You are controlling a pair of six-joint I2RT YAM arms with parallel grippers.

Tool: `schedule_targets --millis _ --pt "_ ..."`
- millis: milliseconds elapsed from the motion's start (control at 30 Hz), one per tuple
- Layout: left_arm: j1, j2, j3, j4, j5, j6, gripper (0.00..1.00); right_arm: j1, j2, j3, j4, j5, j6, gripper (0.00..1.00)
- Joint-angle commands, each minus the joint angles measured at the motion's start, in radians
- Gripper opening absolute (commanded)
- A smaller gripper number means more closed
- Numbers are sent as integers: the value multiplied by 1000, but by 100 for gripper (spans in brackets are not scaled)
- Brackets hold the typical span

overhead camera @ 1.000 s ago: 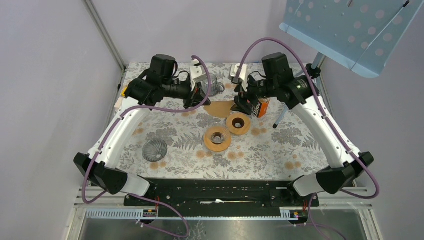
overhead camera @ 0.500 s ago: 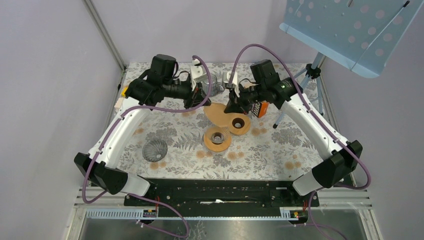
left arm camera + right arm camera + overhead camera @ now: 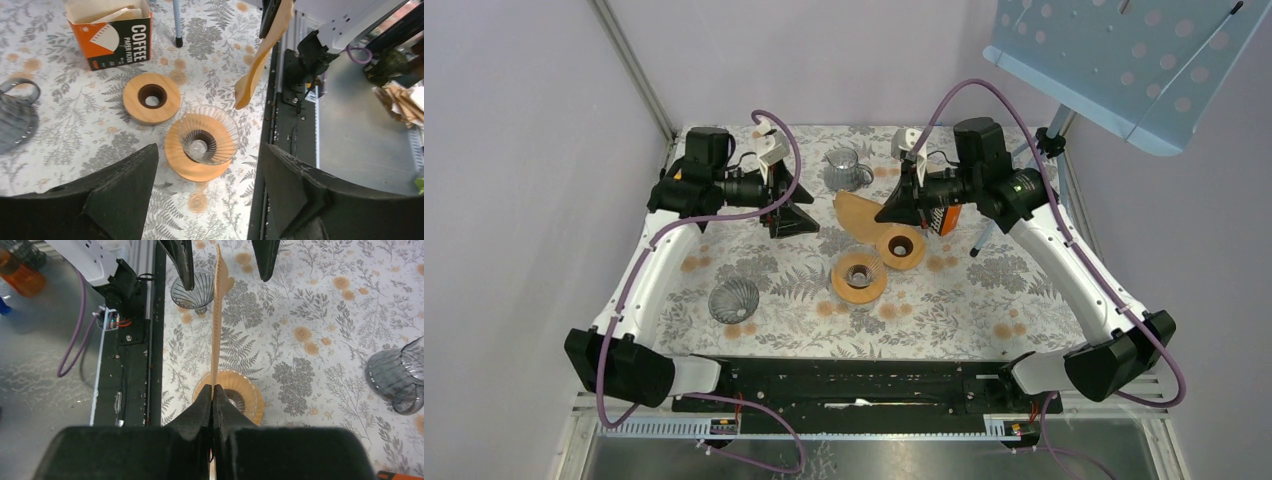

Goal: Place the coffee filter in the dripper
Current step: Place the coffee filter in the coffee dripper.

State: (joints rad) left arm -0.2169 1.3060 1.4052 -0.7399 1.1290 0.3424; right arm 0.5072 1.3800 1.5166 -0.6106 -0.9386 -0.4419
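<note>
Handover done: left gripper (image 3: 790, 212) has let go and backed off, jaws apart; right gripper (image 3: 213, 390) alone pinches the filter (image 3: 216, 315), next stop the dripper (image 3: 207, 141).

On my feed the table (image 3: 984, 290) wears a white cloth printed with grey ferns and leaves and small orange blossoms. The coffee filter (image 3: 856, 212) is plain tan. The dripper (image 3: 207, 141) is clear ribbed glass on a pale wooden ring, and a second wooden ring (image 3: 151, 96) has a dark hole. I read white "COFFEE" lettering on the orange-and-black box (image 3: 111, 35). The carafe (image 3: 844, 168) is smoky grey. The arms (image 3: 659, 270) are white with black joints and purple cables (image 3: 1014, 95).
</note>
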Motion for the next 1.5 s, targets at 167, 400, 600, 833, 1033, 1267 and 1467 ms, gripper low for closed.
schedule_targets --millis 167,400,600,833,1033,1267,1467 --pt "8 -72 -61 293 123 -217 68 -25 -20 -70 112 -169 101 0" --pt "1 -70 -119 440 111 -339 56 -35 -18 -82 137 -217 122 0" --pt "-31 -55 -117 456 100 -370 53 -36 -12 -80 141 -221 128 0" --pt "-50 -47 -114 456 92 -369 52 -36 -3 -81 143 -225 131 0" --pt "-51 -39 -111 477 75 -374 49 -37 -7 -81 135 -227 121 0" --pt "-52 -34 -105 487 92 -387 48 -37 -2 -76 132 -221 121 0" --pt "-59 -36 -111 488 107 -387 50 -36 10 -64 135 -213 126 0"
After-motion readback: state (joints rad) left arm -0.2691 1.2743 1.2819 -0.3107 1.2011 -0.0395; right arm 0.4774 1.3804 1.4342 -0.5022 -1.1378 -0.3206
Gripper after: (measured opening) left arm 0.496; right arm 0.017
